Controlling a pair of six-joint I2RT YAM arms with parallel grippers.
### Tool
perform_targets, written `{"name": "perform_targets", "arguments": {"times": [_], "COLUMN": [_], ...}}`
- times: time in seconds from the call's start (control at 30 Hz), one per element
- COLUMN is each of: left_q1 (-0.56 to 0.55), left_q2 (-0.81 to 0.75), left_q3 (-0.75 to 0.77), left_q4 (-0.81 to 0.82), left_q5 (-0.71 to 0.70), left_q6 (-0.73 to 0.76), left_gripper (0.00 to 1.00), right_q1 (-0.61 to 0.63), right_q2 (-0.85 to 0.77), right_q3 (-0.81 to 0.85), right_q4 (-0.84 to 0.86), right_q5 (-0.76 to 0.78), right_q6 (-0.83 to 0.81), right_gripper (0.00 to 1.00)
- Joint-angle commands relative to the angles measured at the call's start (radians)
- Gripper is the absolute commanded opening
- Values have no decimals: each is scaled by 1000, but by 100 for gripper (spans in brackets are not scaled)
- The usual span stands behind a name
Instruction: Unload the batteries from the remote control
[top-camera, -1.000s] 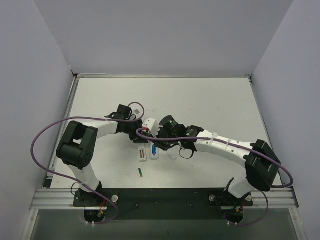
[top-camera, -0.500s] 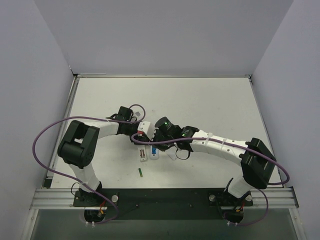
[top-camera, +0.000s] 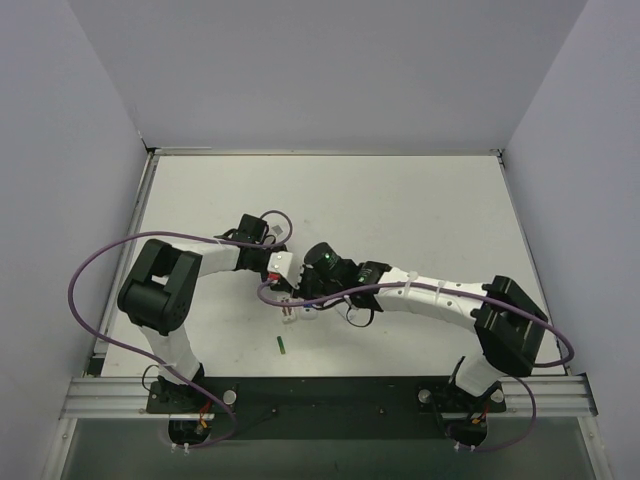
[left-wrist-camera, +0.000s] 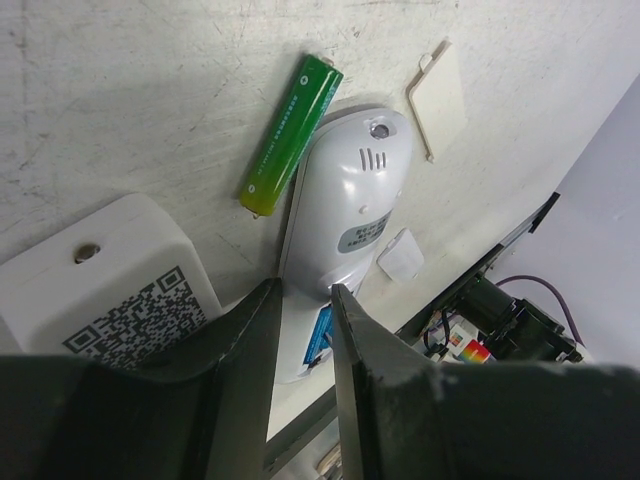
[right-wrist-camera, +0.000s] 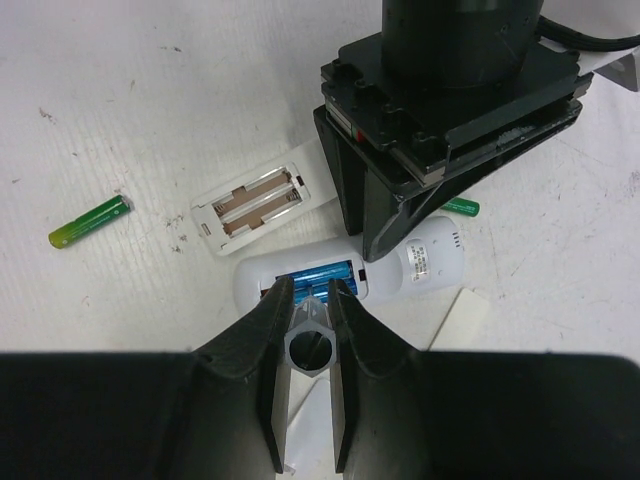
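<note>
A white remote (right-wrist-camera: 430, 265) lies back up with its compartment open and two blue batteries (right-wrist-camera: 322, 273) inside. My right gripper (right-wrist-camera: 308, 290) is shut on a grey hexagonal tool (right-wrist-camera: 308, 345) whose tip is at those batteries. My left gripper (left-wrist-camera: 305, 290) is nearly shut, its tips resting on the remote (left-wrist-camera: 350, 190); a blue battery (left-wrist-camera: 322, 335) shows in the gap. One green battery (right-wrist-camera: 90, 222) lies loose to the left. A second green battery (left-wrist-camera: 290, 135) lies against the remote. In the top view both grippers (top-camera: 283, 272) (top-camera: 300, 300) meet over the remotes.
A second white remote (right-wrist-camera: 255, 200) lies open with an empty compartment. A flat battery cover (right-wrist-camera: 455, 320) lies beside the remote and shows in the left wrist view (left-wrist-camera: 440, 95). A small white piece (left-wrist-camera: 402, 255) lies near it. A green battery (top-camera: 281, 345) lies near the front.
My right gripper has moved left and nearer over the two remotes, now covering them in the top view. My left gripper has shifted slightly nearer with it.
</note>
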Motion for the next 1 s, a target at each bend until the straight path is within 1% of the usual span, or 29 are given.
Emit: {"name": "perform_targets", "arguments": {"times": [0.0, 0.13, 0.27, 0.5, 0.7, 0.97], "left_q1": [-7, -7, -7, -7, -7, -7], "left_q2": [18, 29, 39, 45, 47, 55], "left_q3": [-9, -11, -9, -12, -5, -8], "left_q4": [29, 26, 23, 12, 0, -8], "left_q5": [3, 1, -5, -17, -25, -33], "left_q6": [1, -1, 2, 5, 7, 8], "left_gripper": [36, 36, 34, 33, 33, 33], "right_q1": [-29, -53, -89, -132, -135, -152], "right_q2": [-21, -61, -99, -172, -210, -230], "right_q3": [-128, -222, -311, -438, -527, -580], "right_q4": [47, 110, 210, 328, 411, 500], "right_q5": [-20, -49, -85, -99, -96, -116], "right_q6": [58, 94, 140, 210, 244, 275], "right_gripper": [0, 0, 0, 0, 0, 0]}}
